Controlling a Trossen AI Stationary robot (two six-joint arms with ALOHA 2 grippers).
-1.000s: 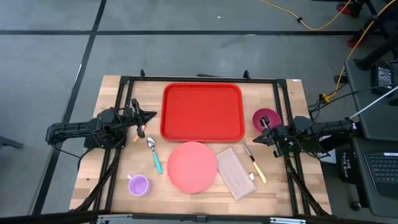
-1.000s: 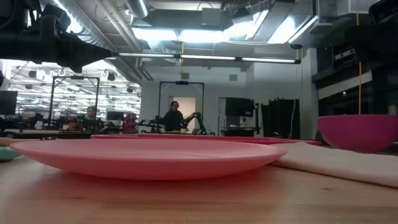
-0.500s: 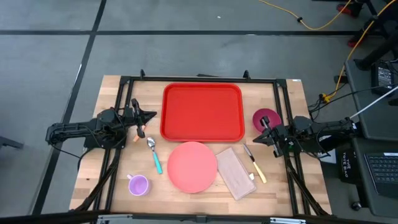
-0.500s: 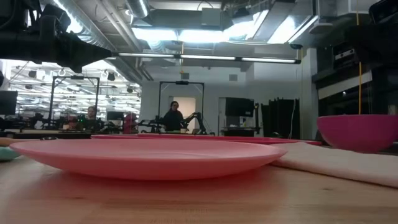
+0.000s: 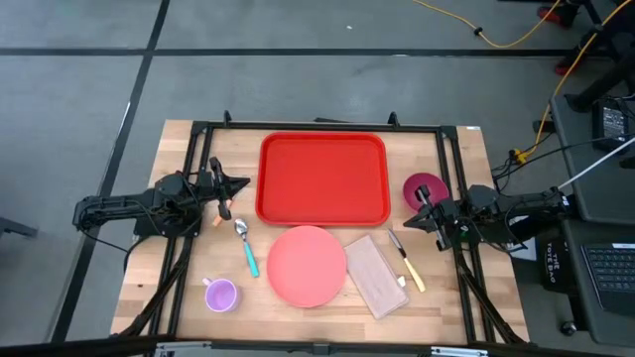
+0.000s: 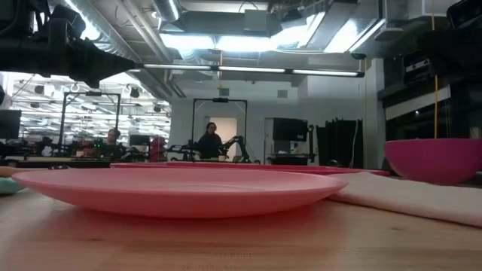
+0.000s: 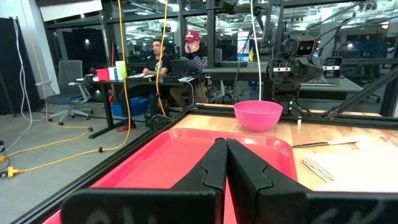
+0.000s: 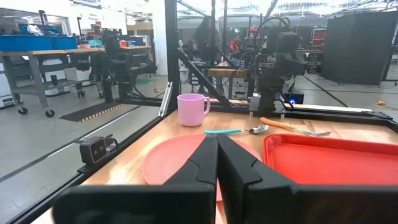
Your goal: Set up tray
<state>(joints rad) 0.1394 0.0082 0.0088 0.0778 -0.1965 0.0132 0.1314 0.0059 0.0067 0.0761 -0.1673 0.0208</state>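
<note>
The red tray (image 5: 322, 178) lies flat on the far middle of the table, with nothing on it. My left gripper (image 5: 241, 182) hovers shut by the tray's left edge, and the left wrist view looks past its shut gripper (image 7: 225, 149) over the tray (image 7: 180, 158). My right gripper (image 5: 412, 220) hovers shut off the tray's right near corner, beside the magenta bowl (image 5: 425, 188); the right wrist view looks past its shut gripper (image 8: 217, 144) at the tray (image 8: 329, 162) and the pink plate (image 8: 177, 165). Neither gripper touches anything.
Near the tray lie a round pink plate (image 5: 306, 265), a folded napkin (image 5: 375, 275), a yellow-handled knife (image 5: 407, 263), a teal-handled spoon (image 5: 244, 246), an orange-handled utensil (image 5: 220, 211) and a purple mug (image 5: 220, 295). A black frame borders the table. People sit in the room beyond.
</note>
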